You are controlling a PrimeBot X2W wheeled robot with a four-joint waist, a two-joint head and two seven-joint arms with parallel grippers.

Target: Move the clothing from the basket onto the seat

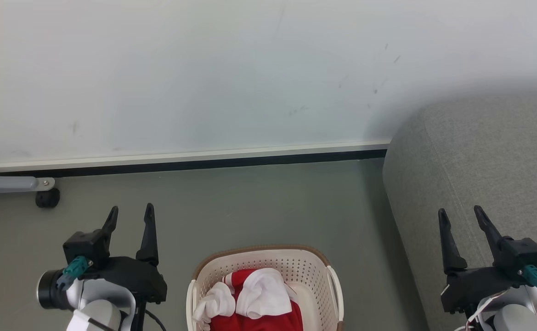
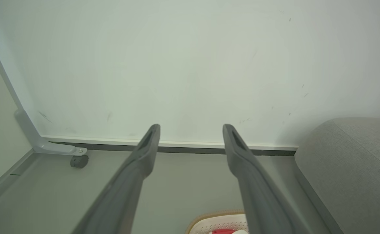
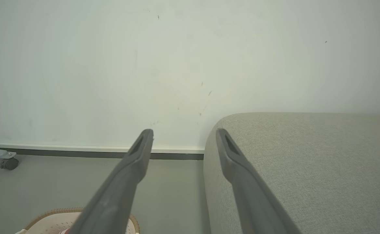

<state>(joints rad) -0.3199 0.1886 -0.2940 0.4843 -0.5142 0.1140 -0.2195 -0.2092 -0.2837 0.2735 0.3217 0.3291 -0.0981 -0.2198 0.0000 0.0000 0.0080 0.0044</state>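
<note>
The clothes (image 1: 259,301) sit in the basket (image 1: 268,265) on the floor (image 1: 250,207). They lie between the two claws and lower in the head view, closer to the robot's body than the fingertips are. The left claw (image 1: 131,209) is nearer to the basket. The right claw (image 1: 460,211) hangs by the edge of the seat (image 1: 488,161), which stands near the basket on its right. Both claws are wide open and hold nothing. I think a claw must pull in and dip down to reach the pile. The clothes are red with white bits, soft and bunched in a heap. The view cuts the pile off, so I cannot tell which way it runs longest.
</note>
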